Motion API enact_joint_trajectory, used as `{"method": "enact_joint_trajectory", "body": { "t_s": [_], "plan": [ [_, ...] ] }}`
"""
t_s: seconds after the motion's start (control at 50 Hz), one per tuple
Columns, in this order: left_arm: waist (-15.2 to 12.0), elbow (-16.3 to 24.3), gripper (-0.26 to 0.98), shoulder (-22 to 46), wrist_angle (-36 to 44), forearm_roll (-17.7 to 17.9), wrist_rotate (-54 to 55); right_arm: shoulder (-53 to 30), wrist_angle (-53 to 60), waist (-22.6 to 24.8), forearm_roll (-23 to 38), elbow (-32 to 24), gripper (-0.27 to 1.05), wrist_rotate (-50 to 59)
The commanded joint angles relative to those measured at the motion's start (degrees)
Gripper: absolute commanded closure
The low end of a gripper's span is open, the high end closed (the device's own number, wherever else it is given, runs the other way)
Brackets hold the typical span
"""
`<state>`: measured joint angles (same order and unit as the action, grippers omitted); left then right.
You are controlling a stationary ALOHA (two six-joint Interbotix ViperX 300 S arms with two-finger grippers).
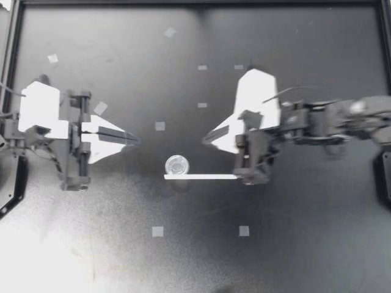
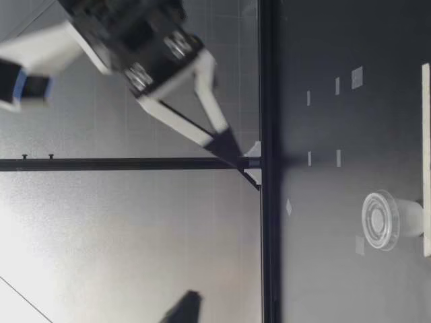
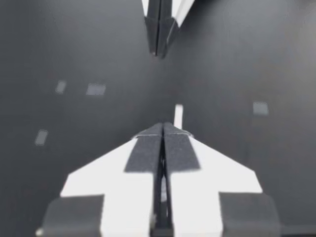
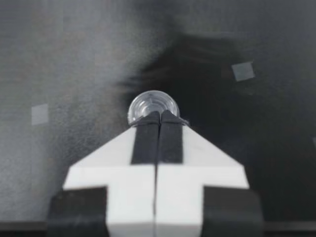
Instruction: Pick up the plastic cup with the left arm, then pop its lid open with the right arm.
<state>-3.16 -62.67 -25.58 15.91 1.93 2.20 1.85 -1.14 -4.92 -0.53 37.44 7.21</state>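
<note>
Two pincers: both empty, tips facing each other across the middle of the frame in the top view.
left pincer (image 1: pixel 135 140): left of centre, fingers pressed together on nothing. Its own wrist view (image 3: pixel 163 126) shows the same, with the white strip (image 3: pixel 178 116) ahead of it.
clear cup (image 1: pixel 178 164): a small, round, see-through thing at centre frame, a little below the line between the two tips, resting on the dark worktop (image 1: pixel 293 244). Whether it is a cup or a lid I cannot tell for sure.
white strip (image 1: pixel 201 176): thin and flat, running rightward from under the cup. It lies against the cup's edge or just beside it.
right pincer (image 1: pixel 206 139): right of centre, fingers together with nothing held. In its wrist view (image 4: pixel 159 114) the cup (image 4: pixel 153 106) sits just ahead of the tips.
tape squares (image 1: pixel 157 231): pale marks scattered about, apart from the cup.
risk, knock: fingers held together cannot straddle the cup, so a descent like this would likely shove or tip it.
risk, slide: the cup looks light and smooth, so a glancing touch could send it over the strip.
risk, clash: the tips point at one another, so both arms moving to the centre might collide.
</note>
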Motion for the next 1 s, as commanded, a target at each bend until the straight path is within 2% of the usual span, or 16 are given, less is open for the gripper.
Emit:
{"method": "enact_joint_trajectory", "body": {
  "t_s": [0.0, 0.26, 0.38, 0.98],
  "plan": [
    [-0.09, 0.44, 0.67, 1.32, 0.62, 0.09, 0.18, -1.67, 0.7, 1.05, -0.09, -2.72, 0.89, 0.0],
    [-0.09, 0.62, 0.36, 7.65, 2.46, 0.18, 0.53, -7.47, 0.7, 2.2, -0.09, -5.62, 0.89, 0.18],
    [-0.09, 0.53, 0.27, 10.63, 3.69, 0.18, 1.32, -9.05, 0.79, 2.37, -0.09, -6.33, 0.89, 1.05],
    [1.14, 3.43, 0.24, 24.52, 6.33, -0.26, 0.18, -14.85, 1.76, 2.99, -0.09, -8.35, 0.89, 5.27]
  ]
}}
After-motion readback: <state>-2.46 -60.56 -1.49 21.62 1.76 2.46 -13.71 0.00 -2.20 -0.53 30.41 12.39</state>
